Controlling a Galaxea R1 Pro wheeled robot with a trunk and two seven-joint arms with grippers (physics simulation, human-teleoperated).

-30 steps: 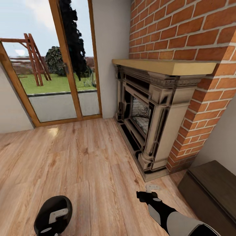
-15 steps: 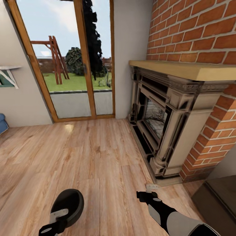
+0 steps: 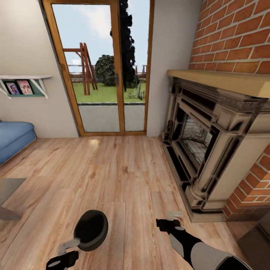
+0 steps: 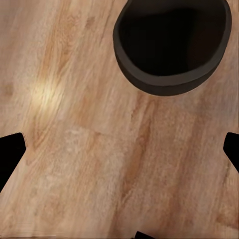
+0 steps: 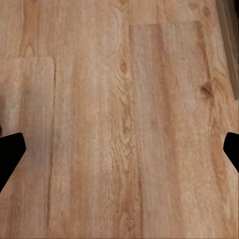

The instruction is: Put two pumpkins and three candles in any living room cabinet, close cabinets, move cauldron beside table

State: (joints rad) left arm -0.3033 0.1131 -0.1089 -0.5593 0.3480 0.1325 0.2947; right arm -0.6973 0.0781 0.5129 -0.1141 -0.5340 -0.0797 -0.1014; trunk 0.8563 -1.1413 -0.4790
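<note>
The black cauldron (image 3: 91, 229) stands mouth-up on the plank floor, low in the head view and left of centre. My left gripper (image 3: 66, 250) hangs just short of it, open and holding nothing. The left wrist view shows the cauldron (image 4: 172, 45) beyond the open left gripper (image 4: 119, 149), clear of both fingertips. My right gripper (image 3: 170, 219) is open over bare floor in front of the fireplace. In the right wrist view the right gripper (image 5: 119, 149) has floor planks between its spread tips. A corner of the grey table (image 3: 8, 186) shows at the left edge. A dark cabinet (image 3: 258, 242) corner sits at the lower right.
A brick-and-stone fireplace (image 3: 210, 150) with a wooden mantel runs along the right. A glass door (image 3: 108, 75) to a garden is straight ahead. The blue sofa (image 3: 13, 138) and a wall shelf (image 3: 22, 84) with photos are at the left. Open wood floor lies between them.
The whole view has swung left, bringing in the sofa, shelf and table corner. The cauldron, earlier around the left gripper's finger, now stands apart ahead of it. The right arm looks unchanged.
</note>
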